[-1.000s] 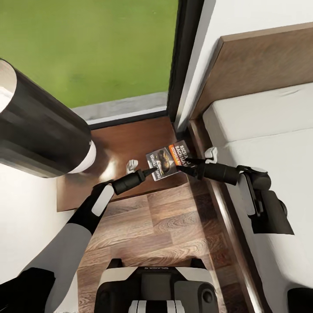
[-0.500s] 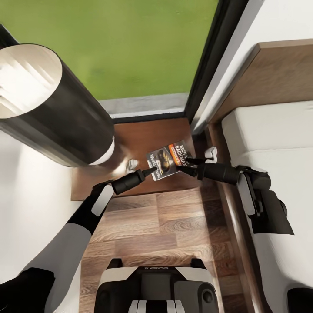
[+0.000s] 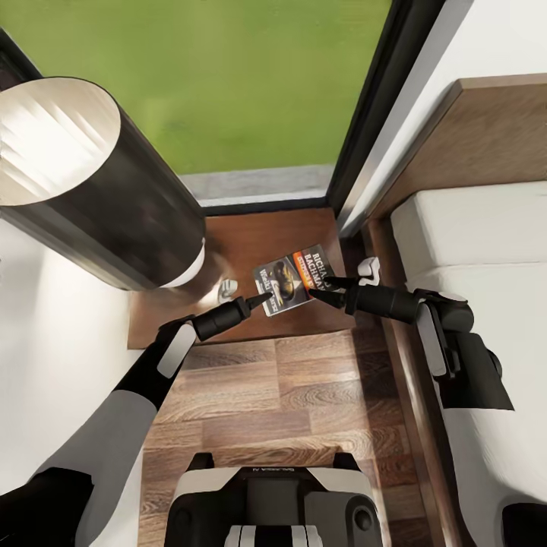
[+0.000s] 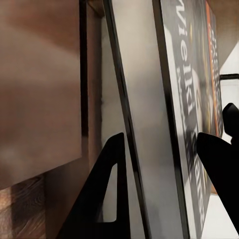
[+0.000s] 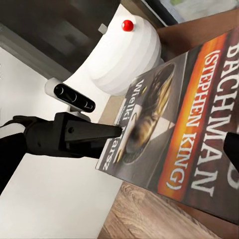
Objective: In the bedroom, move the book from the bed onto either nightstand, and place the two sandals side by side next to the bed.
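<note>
Fingers [image 3: 260, 298] of the left gripper [image 3: 262, 299] pinch the near-left edge of the book [image 3: 292, 279], and from the other side the right gripper [image 3: 320, 290] meets the book's right edge. From the head view the book sits over the nightstand [image 3: 251, 243], near its right end, between the two grippers; whether it rests on the wood or hangs just above it cannot be told. A big black lamp shade [image 3: 91, 194] stands over the nightstand's left part, the bed [image 3: 471, 228] lies to the right, and plank floor [image 3: 289, 395] runs below.

From the left wrist view the book [image 4: 159, 124] appears edge-on and tilted, its thin edge running between the two dark fingers [image 4: 107, 194], one on each face, so this gripper [image 4: 164, 191] is clenched on it.

From the right wrist view the cover [image 5: 184, 139] reads clearly, with an orange band and white lettering, and the left gripper [image 5: 117, 132] closes on its far edge. One dark right fingertip [image 5: 233, 149] shows at the book's near edge; whether this gripper grasps it cannot be told. A white lamp base [image 5: 127, 55] stands behind.
</note>
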You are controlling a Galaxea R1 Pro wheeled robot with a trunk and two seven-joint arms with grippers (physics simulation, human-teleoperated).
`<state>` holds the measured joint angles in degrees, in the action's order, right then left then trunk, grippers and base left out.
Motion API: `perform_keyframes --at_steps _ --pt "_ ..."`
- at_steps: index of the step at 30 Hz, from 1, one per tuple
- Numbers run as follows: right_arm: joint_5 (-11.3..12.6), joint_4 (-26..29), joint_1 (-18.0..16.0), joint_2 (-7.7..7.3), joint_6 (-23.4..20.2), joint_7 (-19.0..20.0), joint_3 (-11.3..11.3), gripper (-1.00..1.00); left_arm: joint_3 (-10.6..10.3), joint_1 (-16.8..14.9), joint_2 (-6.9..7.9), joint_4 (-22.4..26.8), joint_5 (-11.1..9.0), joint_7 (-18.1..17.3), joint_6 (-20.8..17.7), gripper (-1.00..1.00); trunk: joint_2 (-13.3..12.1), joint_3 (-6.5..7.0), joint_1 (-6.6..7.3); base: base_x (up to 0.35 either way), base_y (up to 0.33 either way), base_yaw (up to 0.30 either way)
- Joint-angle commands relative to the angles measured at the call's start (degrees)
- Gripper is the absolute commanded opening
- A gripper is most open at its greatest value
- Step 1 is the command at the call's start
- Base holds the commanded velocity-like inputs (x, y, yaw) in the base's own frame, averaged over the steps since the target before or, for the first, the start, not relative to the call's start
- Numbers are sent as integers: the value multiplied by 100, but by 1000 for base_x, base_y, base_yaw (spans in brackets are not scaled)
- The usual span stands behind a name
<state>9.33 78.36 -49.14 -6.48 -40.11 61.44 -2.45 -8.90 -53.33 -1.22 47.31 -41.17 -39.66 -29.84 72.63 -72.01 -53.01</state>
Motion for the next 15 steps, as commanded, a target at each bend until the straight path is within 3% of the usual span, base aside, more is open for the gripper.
perform_keyframes --at_steps 1,5,15 --pt "-61 -7 1 -3 12 -10 -2 100 -6 -2 -2 3 -137 -170 -105 -100 2 7 0 0 0 0" --pt "-59 -10 1 -3 12 -10 -2 100 -6 -2 -1 -2 -137 -173 -104 -100 82 5 -44 0 0 0" --pt "-63 -5 1 -3 12 -10 -2 100 -6 -2 -2 -6 -137 -174 -102 -100 483 -160 -264 0 0 0"
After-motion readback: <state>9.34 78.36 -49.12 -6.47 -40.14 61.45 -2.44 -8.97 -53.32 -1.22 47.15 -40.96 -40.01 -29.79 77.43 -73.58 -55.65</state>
